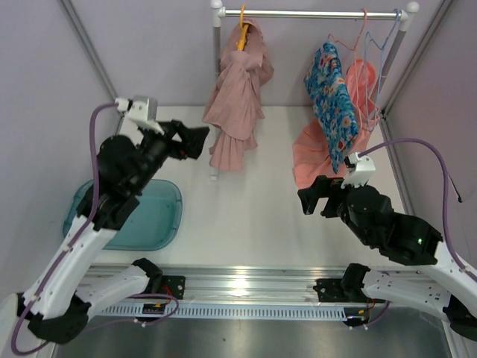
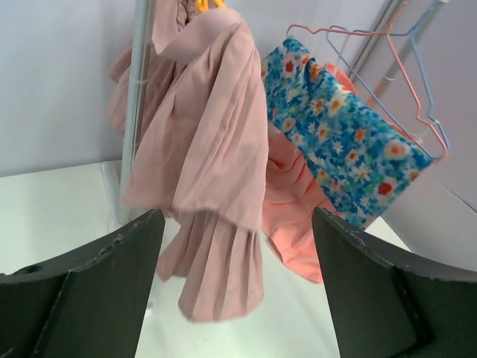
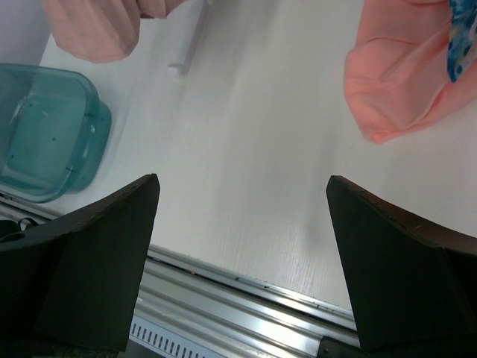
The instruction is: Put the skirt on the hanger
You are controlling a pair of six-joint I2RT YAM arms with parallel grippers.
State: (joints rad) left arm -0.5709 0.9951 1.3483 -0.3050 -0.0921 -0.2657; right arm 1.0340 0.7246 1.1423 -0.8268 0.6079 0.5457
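Pink skirt [image 1: 237,97] hangs on its yellow hanger [image 1: 242,33], the job apparently done; left gripper [image 1: 198,140] and right gripper [image 1: 309,198] gape wide, empty.

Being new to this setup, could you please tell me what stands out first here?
A dusty-pink pleated skirt draped from a yellow hanger at the left end of the rail draws the eye first. Further right hangs a bright blue floral garment in front of a coral garment. The left gripper and right gripper hover open, empty.
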